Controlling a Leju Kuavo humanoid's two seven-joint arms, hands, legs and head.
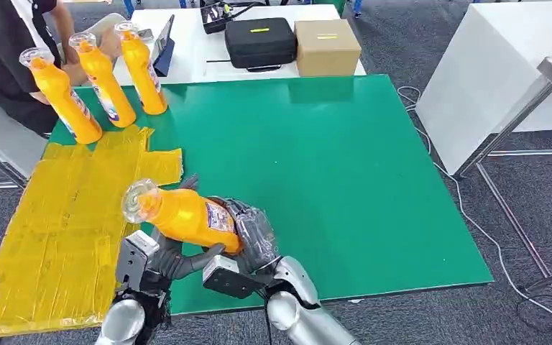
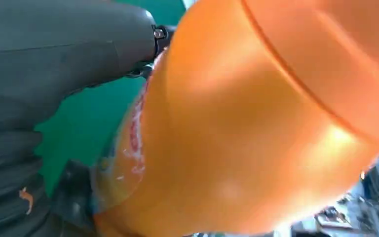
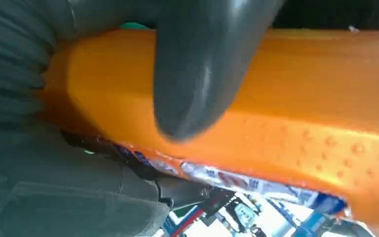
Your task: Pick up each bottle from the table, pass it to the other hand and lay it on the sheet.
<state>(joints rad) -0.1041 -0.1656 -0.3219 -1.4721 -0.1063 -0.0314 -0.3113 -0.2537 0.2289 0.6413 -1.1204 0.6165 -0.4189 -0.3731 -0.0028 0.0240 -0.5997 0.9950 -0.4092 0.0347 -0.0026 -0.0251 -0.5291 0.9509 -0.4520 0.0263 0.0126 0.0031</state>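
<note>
Blur and closeness spoil both wrist views: the left wrist view gives an orange bottle (image 2: 256, 128) body out of focus, its label a smear, with the grey thumb of the left hand (image 2: 54, 64) against it. Right wrist view is sharper; a dark thumb of the right hand (image 3: 197, 74) lies across the bottle's (image 3: 286, 98) orange side, label edge below, fingers hidden behind the body.

Head view: held bottle (image 1: 183, 213) is tilted nearly flat, clear cap pointing left and far, base buried in the right hand (image 1: 253, 233). Right hand wraps the base end, fingers closed round it, so the base is hidden. Left hand (image 1: 164, 259) sits under the bottle's middle, fingers reaching past its far side; whether it grips or merely cradles, I cannot tell. Both silver forearms are cut off by the near edge.

Bottle hangs above the near left part of the green table (image 1: 345, 180), just right of the yellow sheet (image 1: 57, 230), which spreads over the table's left edge.

3 more orange bottles (image 1: 99, 83) stand upright at the far left corner, beside a person (image 1: 7, 50) who is mostly cut off. Black case (image 1: 260, 42) and cardboard box (image 1: 327, 46) sit on a white table beyond.
</note>
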